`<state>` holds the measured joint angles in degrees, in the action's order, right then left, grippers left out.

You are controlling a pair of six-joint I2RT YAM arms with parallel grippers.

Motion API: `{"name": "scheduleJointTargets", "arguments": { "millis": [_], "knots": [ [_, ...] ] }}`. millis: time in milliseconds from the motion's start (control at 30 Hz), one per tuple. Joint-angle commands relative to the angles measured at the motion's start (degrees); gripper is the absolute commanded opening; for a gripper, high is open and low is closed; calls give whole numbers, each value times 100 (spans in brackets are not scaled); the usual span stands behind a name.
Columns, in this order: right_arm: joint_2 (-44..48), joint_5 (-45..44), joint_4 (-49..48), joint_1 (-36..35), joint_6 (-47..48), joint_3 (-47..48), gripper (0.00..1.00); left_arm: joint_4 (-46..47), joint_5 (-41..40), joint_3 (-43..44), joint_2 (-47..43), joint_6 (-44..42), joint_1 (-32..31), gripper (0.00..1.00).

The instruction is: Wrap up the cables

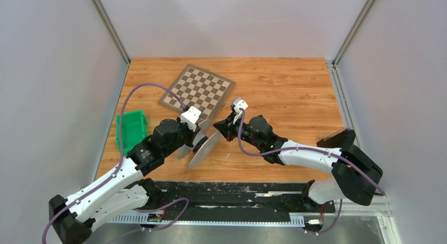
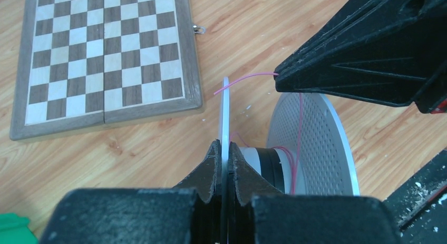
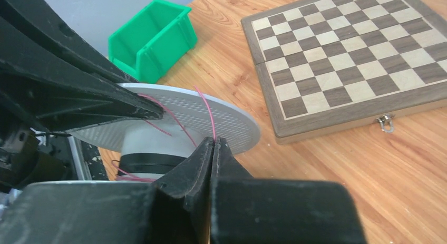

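Left gripper [image 2: 222,152] clamps the thin round flange of the perforated grey spool [image 2: 321,149]; right gripper [image 3: 213,145], at two o'clock, pinches the pink cable [image 3: 207,111].

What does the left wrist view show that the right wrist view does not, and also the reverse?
Only the left wrist view shows the left end effector shut on the thin flange of the spool, seen edge-on, with the second flange behind it. Only the right wrist view shows the open inside of the green bin. Both show the spool, the right end effector pinching the pink cable, the chessboard and the wooden table.
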<state>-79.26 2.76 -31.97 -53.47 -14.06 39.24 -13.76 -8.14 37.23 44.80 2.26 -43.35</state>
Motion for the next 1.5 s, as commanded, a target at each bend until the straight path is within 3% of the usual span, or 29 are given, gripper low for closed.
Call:
{"name": "scheduleJointTargets", "arguments": {
  "millis": [0, 167, 433, 733, 1000, 1200, 1467],
  "knots": [
    [-32, 415, 109, -65, 412, -209, 0, 1501, -4, 379, -406, 414, 29, 0],
    [-104, 583, 358, -70, 23, -47, 0, 2124, -414, 14, -613, 316, 29, 0],
    [119, 1238, -1679, -68, 1219, -1070, 0, 2043, 100, 156, -661, 385, 53, 0],
    [186, 1441, -1153, -73, 2174, -1073, 0, 1862, 606, 209, -858, 757, 370, 0],
    [-27, 1230, -3, -81, 2717, -464, 0, 1960, 1326, 211, -906, 404, 374, 0],
    [-297, 1290, 518, -74, 1960, -67, 0, 2719, 1251, -398, -1248, -192, 377, 0],
    [-545, 1073, 502, -83, 932, 46, 0, 2816, 1092, -464, -1258, -526, 372, 0]
  ]
}}
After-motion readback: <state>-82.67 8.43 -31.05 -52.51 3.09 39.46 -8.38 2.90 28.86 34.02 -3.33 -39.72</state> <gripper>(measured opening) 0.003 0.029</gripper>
